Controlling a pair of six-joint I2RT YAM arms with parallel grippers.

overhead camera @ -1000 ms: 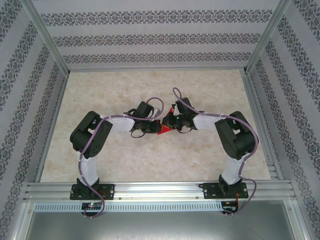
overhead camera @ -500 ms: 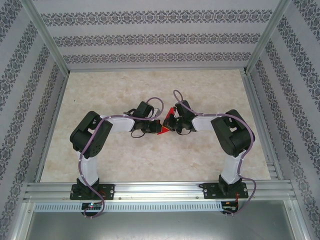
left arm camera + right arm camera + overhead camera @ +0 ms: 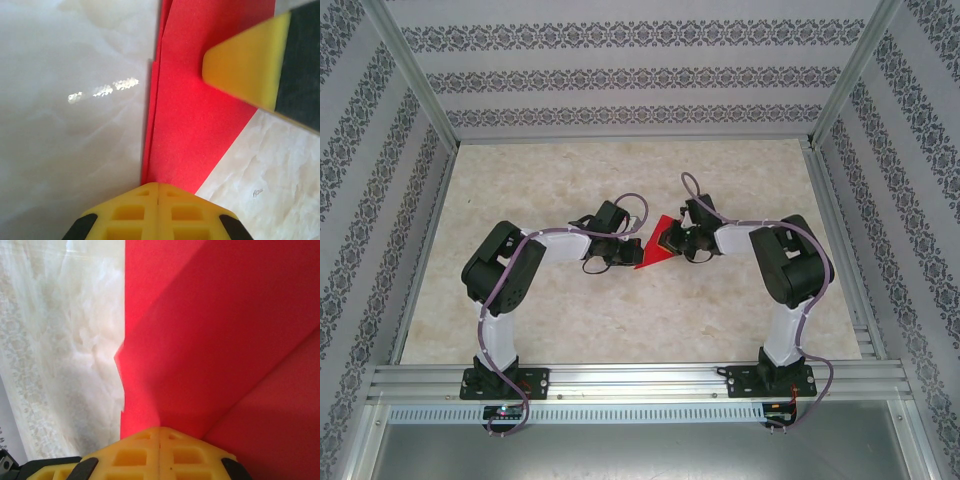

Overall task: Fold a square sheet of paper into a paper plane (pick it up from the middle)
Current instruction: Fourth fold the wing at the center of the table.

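Note:
The paper plane (image 3: 654, 247) is a folded wedge of bright red paper, lying on the marble table under my two grippers. My left gripper (image 3: 624, 251) is shut on its left edge. In the left wrist view the layered red paper (image 3: 195, 100) runs out from the closed left gripper (image 3: 158, 186), and a yellow finger (image 3: 245, 65) of the other gripper rests on it. My right gripper (image 3: 674, 238) is shut on the right side. In the right wrist view a creased red flap (image 3: 210, 330) rises from the shut right gripper (image 3: 159, 430).
The beige marble tabletop (image 3: 620, 170) stretches around both arms. Patterned walls (image 3: 620, 80) and aluminium frame posts close in the back and sides. An aluminium rail (image 3: 640, 380) runs along the near edge by the arm bases.
My right gripper has drawn back to the right, sliding over the red paper so that a wider wedge shows. The left gripper has stayed almost in place.

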